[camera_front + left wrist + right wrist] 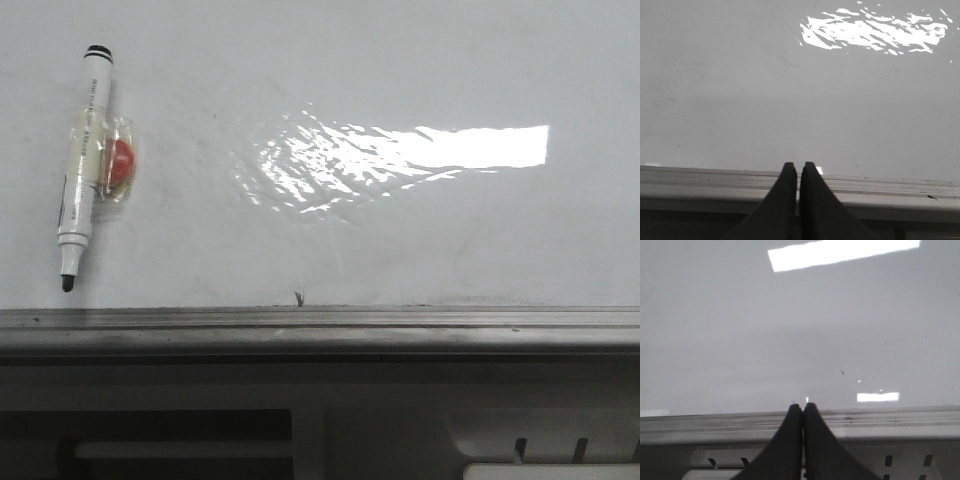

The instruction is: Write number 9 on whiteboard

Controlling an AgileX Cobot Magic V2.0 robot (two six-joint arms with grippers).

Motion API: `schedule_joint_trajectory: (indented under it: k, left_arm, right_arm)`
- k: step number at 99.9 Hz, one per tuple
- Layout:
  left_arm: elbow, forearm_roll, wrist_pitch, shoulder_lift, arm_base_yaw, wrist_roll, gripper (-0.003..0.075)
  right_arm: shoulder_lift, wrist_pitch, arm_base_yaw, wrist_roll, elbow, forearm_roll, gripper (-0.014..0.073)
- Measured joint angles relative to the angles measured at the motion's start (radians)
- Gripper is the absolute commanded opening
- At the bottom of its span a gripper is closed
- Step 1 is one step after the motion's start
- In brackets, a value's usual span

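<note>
The whiteboard (pixel 400 240) fills the front view, glossy white-grey with a bright glare patch. No number 9 shows on it. A white marker (pixel 82 170) with a black tip lies at the board's left, tip toward the rail, with a clear wrapped red piece (pixel 118 168) attached to its side. Neither gripper shows in the front view. My left gripper (pixel 799 166) is shut and empty over the grey rail (pixel 880 192). My right gripper (pixel 802 407) is shut and empty over the rail (pixel 900 424). The whiteboard also shows in the left wrist view (pixel 740 100) and the right wrist view (pixel 740 340).
A grey metal rail (pixel 320 325) runs along the board's near edge, with a small dark tick mark (pixel 298 297) just above it. Below is a dark grey panel with slots (pixel 540 440).
</note>
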Motion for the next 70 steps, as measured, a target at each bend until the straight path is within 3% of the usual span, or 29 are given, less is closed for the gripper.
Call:
schedule_joint_trajectory:
  k: [50, 70]
  left_arm:
    - [0.0, -0.001, -0.027, 0.0, 0.0, 0.0, -0.002]
    - [0.0, -0.004, -0.107, 0.0, 0.001, 0.0, -0.002]
  right_arm:
    - [0.0, 0.0, 0.0, 0.0, 0.0, 0.0, -0.0069]
    - [0.0, 0.0, 0.0, 0.0, 0.0, 0.0, -0.0069]
